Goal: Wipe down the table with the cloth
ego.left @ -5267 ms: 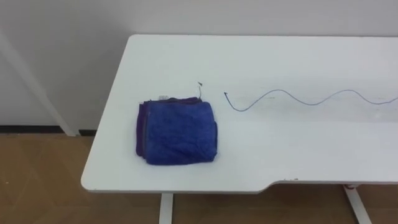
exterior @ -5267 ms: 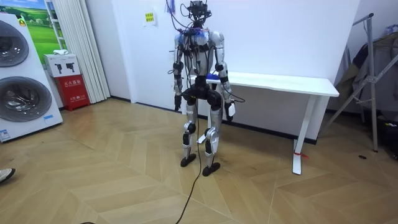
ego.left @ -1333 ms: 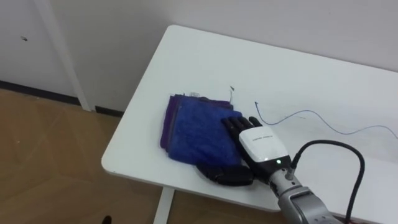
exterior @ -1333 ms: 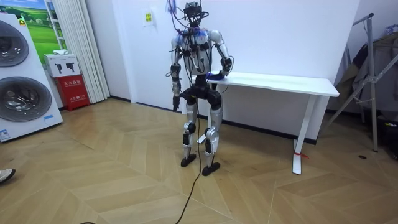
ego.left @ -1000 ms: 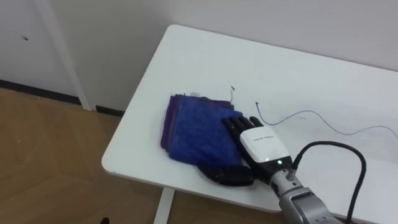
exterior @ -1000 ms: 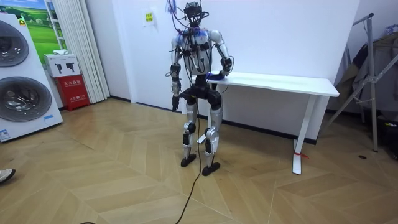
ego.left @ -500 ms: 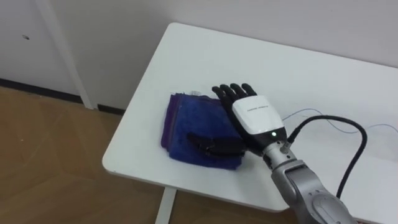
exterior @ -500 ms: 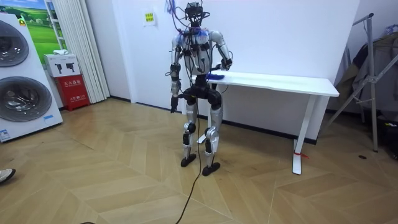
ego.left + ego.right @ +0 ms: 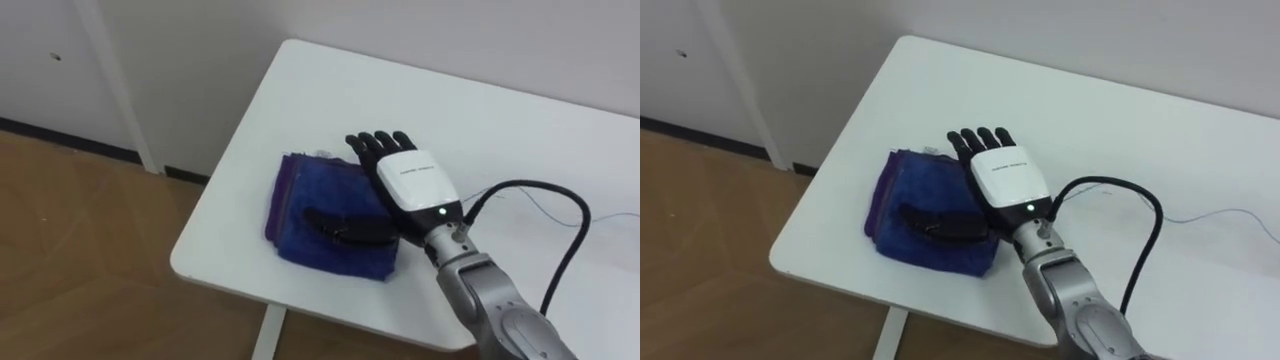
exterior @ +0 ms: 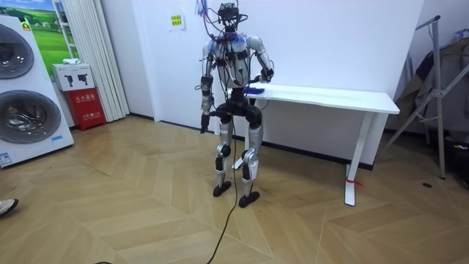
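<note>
**A:** What do we see at the right hand (image 9: 415,185)?

**B:** We see it held palm-down just above the right edge of the folded blue cloth (image 9: 305,190). Its fingers are straight and side by side, pointing toward the table's far edge, and the thumb is spread above the cloth's near half. It grips nothing; we judge that it hovers, not yet pressing. The left hand (image 10: 204,127) hangs beside the robot's hip in the room view.

**A:** Where is the cloth, and how do we expect it to handle?

**B:** It sits on the white table (image 9: 330,90) near the front left corner, just inside both edges. We judge it soft, light and thick, apt to bunch or unfold. A flat palm on its middle should drag it best.

**A:** And our count?

**B:** One cloth, one table, and one thin blue drawn line (image 9: 1230,213) on the tabletop to the right of the hand.
</note>
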